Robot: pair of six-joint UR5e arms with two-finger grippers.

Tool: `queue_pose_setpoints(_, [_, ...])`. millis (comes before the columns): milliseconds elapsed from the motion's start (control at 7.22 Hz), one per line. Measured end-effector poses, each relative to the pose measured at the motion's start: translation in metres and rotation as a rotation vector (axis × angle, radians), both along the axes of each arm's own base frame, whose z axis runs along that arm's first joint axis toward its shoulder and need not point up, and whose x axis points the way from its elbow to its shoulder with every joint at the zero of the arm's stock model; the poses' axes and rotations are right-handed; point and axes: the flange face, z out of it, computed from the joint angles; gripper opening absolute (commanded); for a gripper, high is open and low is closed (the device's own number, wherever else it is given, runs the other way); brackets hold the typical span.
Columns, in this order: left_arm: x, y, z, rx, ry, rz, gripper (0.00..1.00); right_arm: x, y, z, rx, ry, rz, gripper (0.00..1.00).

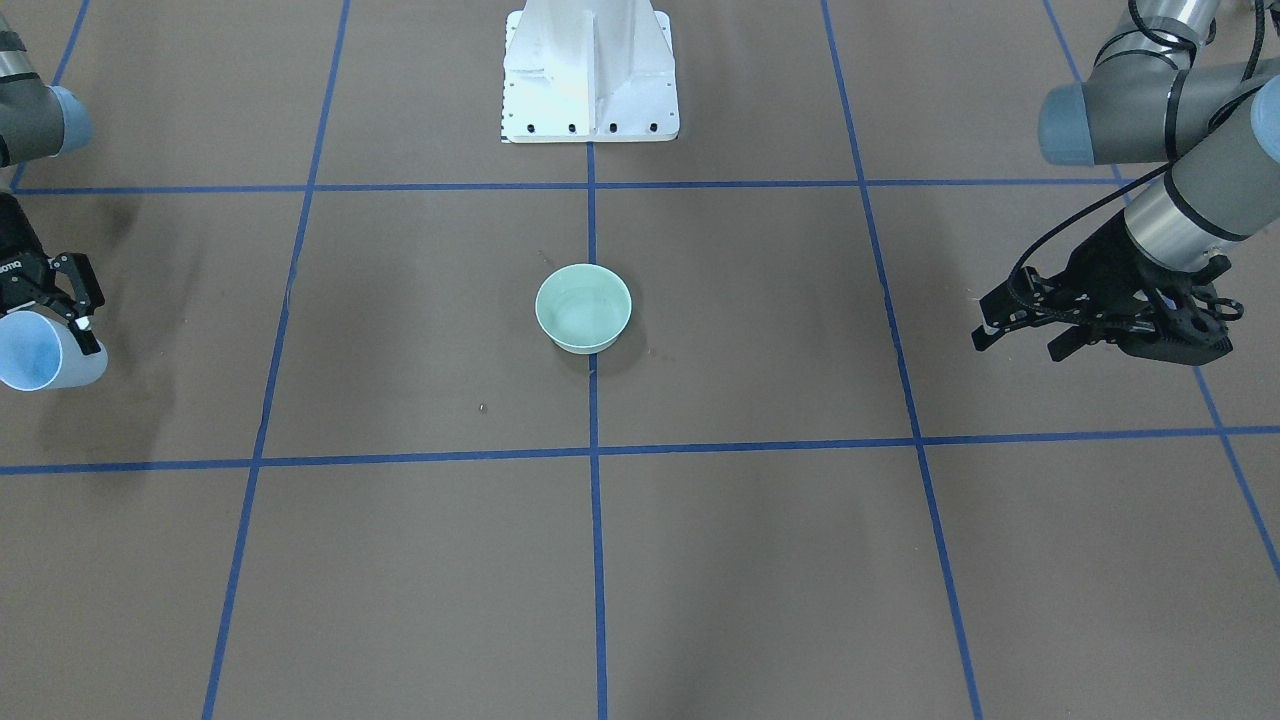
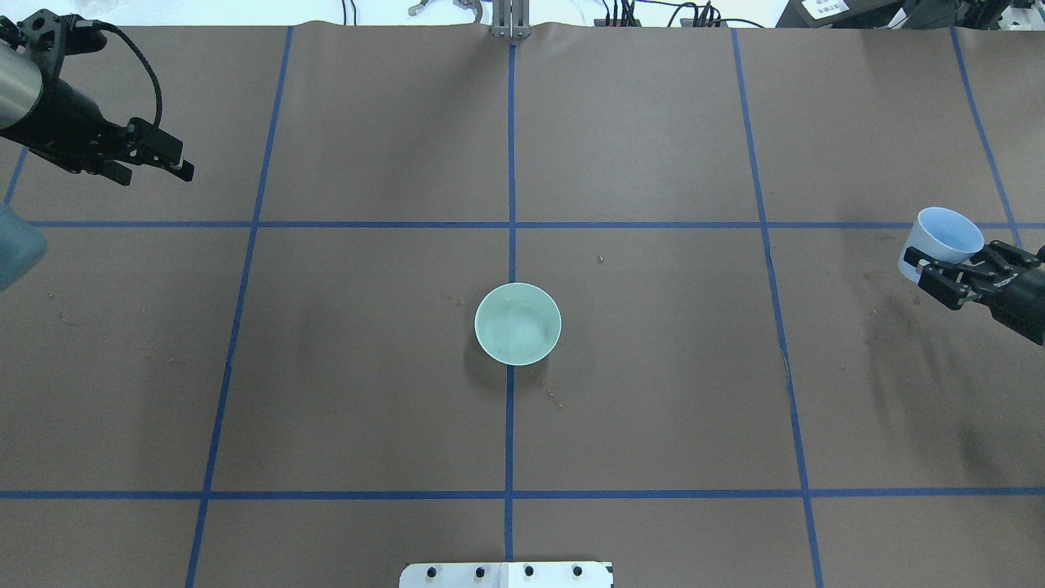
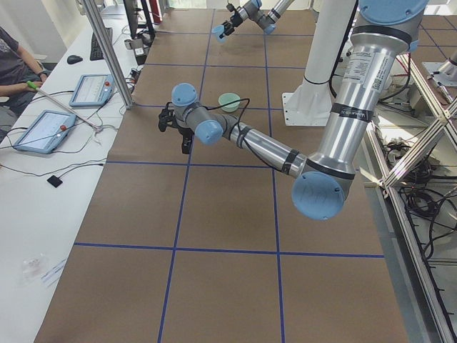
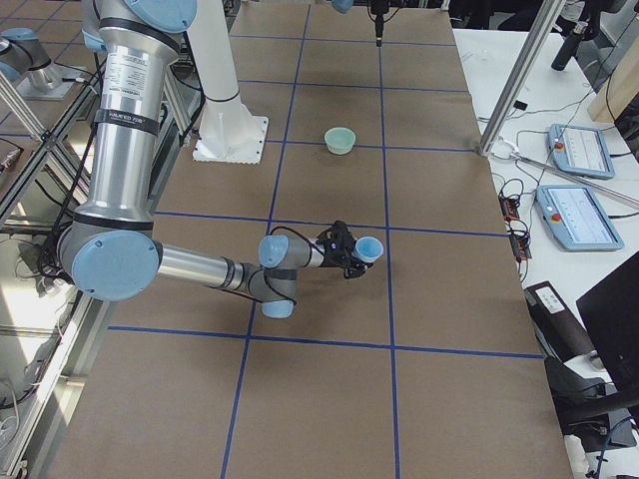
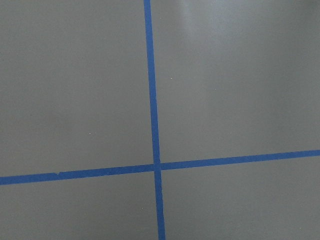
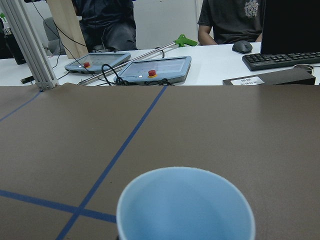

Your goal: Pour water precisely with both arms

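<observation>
Table (image 1: 420,320): brown sheet gridded with blue tape (image 1: 592,520); white pedestal (image 1: 590,75) at the robot's edge.
Room: across the table, white desk (image 6: 210,65) with control tablets (image 6: 155,69), keyboard (image 6: 280,60) and mouse (image 6: 242,46); seated people (image 6: 230,20), cut off at the chest.
Bowl (image 1: 585,345): mint green, upright on the centre tape line, alone mid-table.
Water (image 1: 585,312): faint sheen inside the bowl; amount unreadable.
Right pincer (image 2: 939,273): clamped on a pale-blue cup (image 2: 947,233) near the table's right end; cup contents unclear.
Left pincer (image 1: 1020,338): fingers spread, nothing between, out at its own side.
Hidden: cup clipped by the frame edge in the front view; right wrist view gives the rim only, fingers out of sight; left wrist view gives only table and a tape crossing.
</observation>
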Motion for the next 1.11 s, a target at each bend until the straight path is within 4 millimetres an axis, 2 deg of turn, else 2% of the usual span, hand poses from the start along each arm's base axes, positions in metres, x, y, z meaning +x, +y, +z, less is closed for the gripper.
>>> queue_pose_setpoints(277, [0.000,0.000,0.000,0.000,0.001,0.000,0.99,-0.033,0.015,-0.002,0.053,0.042,-0.036,0.00])
queue_pose_setpoints(415, [0.000,0.000,0.000,0.000,0.001,-0.001,0.99,-0.039,0.020,-0.001,0.077,0.050,-0.042,0.00])
queue_pose_setpoints(830, [-0.003,0.004,-0.003,0.005,0.004,-0.002,0.99,-0.038,0.027,0.014,0.099,0.044,-0.044,0.00])
queue_pose_setpoints(1107, [-0.005,0.008,-0.007,0.011,0.008,-0.002,0.99,-0.037,0.028,0.022,0.095,0.053,-0.048,0.10])
